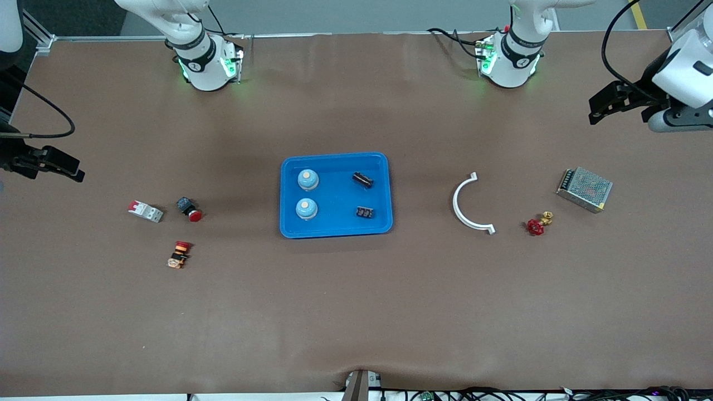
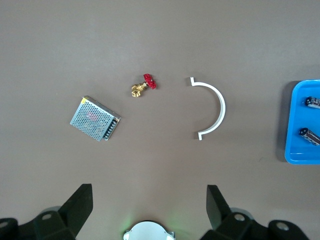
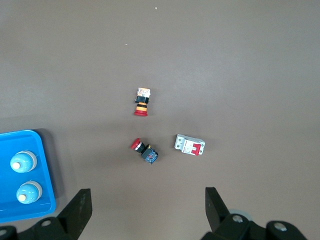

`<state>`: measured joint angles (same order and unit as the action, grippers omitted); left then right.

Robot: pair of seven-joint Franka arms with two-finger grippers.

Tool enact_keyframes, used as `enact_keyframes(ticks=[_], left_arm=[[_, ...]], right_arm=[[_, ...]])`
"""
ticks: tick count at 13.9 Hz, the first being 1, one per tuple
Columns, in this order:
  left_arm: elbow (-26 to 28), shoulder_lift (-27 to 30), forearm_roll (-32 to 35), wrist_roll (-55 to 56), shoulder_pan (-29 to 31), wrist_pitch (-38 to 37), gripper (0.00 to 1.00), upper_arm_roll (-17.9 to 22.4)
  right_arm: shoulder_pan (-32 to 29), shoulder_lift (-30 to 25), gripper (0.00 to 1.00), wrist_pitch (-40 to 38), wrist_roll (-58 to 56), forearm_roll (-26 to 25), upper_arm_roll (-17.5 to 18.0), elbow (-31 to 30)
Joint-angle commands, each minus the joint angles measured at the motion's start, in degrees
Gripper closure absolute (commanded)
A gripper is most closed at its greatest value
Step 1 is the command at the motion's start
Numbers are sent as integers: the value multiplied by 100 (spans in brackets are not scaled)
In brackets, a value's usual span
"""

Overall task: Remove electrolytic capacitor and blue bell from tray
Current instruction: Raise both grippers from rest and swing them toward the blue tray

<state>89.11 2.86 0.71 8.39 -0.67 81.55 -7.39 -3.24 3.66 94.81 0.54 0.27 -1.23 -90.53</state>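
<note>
Front view: tray (image 1: 334,231) holds capacitor (image 1: 362,179) and both blue bells (image 1: 307,179), nothing removed; left claw (image 1: 604,108) and right claw (image 1: 58,165) open, empty.

1. Even, soft overhead light covers the brown table (image 1: 356,312).
2. Shadows are faint; a soft one surrounds the tray (image 1: 334,231).
3. Green lamps glow at both arm bases.
4. No glare shows.
</note>
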Motion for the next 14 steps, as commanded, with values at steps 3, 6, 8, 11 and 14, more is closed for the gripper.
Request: enact_keyframes(ticks=[3, 6, 8, 11, 14], left_arm=[[-78, -198, -88, 757, -109, 114, 0, -341], [-60, -329, -299, 1243, -161, 396, 0, -421], [-8, -461, -299, 1646, -249, 571, 0, -561], [203, -654, -221, 2375, -258, 975, 0, -1017], [221, -1032, -185, 3446, -319, 1213, 0, -1387]], right_arm=[[-10, -181, 0, 194, 113, -62, 79, -473], [156, -505, 0, 922, 613, -62, 106, -1349], [314, -813, 0, 1686, 894, -53, 106, -2210], [753, -832, 0, 1962, 2043, -36, 106, -2619], [1166, -692, 0, 2198, 2818, -36, 106, -2662]])
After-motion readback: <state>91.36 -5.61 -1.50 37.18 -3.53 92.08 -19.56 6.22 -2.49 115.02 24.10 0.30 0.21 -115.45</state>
